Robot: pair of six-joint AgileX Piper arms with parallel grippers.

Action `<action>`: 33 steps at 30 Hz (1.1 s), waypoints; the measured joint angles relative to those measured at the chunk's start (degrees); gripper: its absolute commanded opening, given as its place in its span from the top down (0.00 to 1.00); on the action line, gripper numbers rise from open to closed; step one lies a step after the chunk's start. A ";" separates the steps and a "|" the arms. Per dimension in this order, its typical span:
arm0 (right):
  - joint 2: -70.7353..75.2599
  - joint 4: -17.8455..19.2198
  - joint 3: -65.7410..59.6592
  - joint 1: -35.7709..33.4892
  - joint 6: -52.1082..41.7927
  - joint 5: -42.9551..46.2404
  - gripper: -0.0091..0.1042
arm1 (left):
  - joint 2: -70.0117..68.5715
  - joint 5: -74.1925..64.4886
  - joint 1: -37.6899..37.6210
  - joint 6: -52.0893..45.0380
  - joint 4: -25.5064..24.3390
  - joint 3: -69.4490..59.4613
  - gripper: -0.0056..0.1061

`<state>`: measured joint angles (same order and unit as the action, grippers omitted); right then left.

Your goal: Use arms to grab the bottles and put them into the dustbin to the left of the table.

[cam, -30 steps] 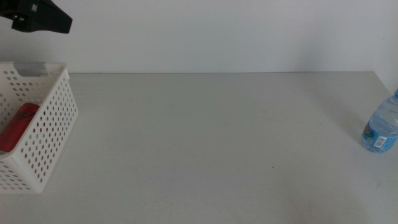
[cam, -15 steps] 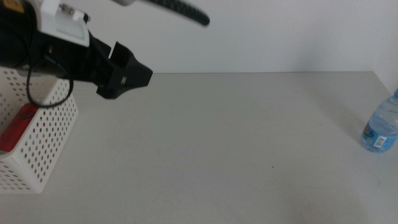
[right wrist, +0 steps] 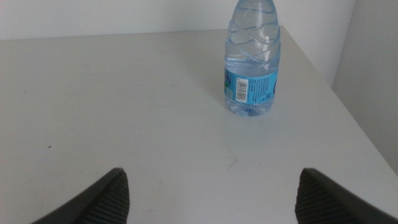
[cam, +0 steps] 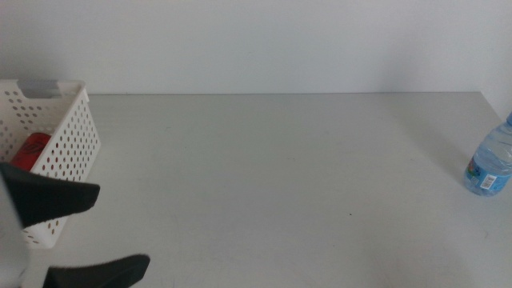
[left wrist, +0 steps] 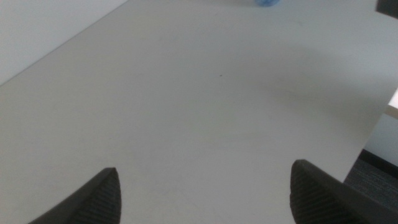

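Table (cam: 264,176), pale grey: I log a water bottle (cam: 490,166) upright at its right edge and a red can (cam: 30,151) inside the bin (cam: 74,136). Left gripper (cam: 76,232) high above the table, jaws spread, empty; right gripper (right wrist: 211,199) facing the bottle, jaws spread, empty.

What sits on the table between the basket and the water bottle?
Nothing: in the middle view, bare table runs from the basket to the water bottle.

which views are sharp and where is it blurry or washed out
Middle view: even soft light, water bottle sharp, left gripper blurred at the near edge. Left wrist view: soft all over, the bottle only a blue smudge. Right wrist view: bottle label crisp, right gripper dark and soft.
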<state>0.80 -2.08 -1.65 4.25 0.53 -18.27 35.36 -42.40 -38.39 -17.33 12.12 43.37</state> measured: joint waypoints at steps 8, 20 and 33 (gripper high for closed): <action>0.00 0.00 0.00 0.00 0.00 0.00 0.25 | -9.24 0.80 -5.11 1.50 -1.41 -2.83 0.13; 0.00 0.00 0.00 0.00 0.00 0.00 0.25 | -9.55 8.31 -5.16 3.52 -4.69 -3.09 0.13; 0.00 0.00 0.00 0.00 0.00 0.00 0.25 | -9.55 12.87 -5.16 5.52 -7.86 -3.14 0.13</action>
<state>0.80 -2.08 -1.65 4.25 0.53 -18.27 25.81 -29.52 -43.55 -11.82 4.26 40.23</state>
